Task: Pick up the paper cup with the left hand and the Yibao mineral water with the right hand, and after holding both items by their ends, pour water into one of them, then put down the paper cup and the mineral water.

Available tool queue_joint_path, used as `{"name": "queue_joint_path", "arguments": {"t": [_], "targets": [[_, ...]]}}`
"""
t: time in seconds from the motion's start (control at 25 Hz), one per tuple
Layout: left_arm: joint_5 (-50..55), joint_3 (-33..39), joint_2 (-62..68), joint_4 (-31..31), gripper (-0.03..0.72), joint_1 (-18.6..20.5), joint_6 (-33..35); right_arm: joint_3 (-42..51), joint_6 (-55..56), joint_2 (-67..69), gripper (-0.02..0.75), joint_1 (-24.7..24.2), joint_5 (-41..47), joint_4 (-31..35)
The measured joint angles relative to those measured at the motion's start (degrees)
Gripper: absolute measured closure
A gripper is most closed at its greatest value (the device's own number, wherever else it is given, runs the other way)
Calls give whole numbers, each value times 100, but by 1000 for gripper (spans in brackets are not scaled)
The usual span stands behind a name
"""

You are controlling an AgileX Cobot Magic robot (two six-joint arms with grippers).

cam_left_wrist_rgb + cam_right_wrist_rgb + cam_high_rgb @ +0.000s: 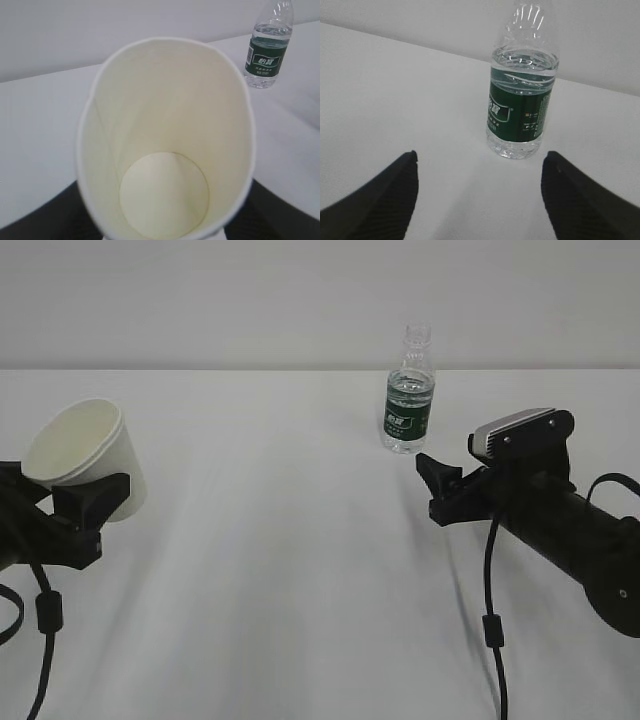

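The white paper cup is held in my left gripper at the left edge of the table, lifted and tilted with its mouth up and to the left. In the left wrist view the cup fills the frame, its cream inside is empty, and the black fingers clamp its base. The Yibao mineral water stands upright at the back, uncapped, also visible from the left wrist. My right gripper is open, just in front of and right of the bottle, fingers apart, not touching it.
The white table stretches between the two arms. A pale wall runs behind the table's far edge. Black cables hang from both arms near the front edge.
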Motion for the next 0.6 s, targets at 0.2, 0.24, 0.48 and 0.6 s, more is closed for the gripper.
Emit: {"name": "queue_joint_path", "arguments": {"t": [0.2, 0.24, 0.48, 0.6], "targets": [[4, 0, 0, 0, 235, 0, 0, 0, 0, 0, 154, 0, 0, 0], [32, 0, 0, 0, 235, 0, 0, 0, 0, 0, 154, 0, 0, 0], [456, 0, 0, 0, 235, 0, 0, 0, 0, 0, 154, 0, 0, -3], [478, 0, 0, 0, 235, 0, 0, 0, 0, 0, 154, 0, 0, -3]]}}
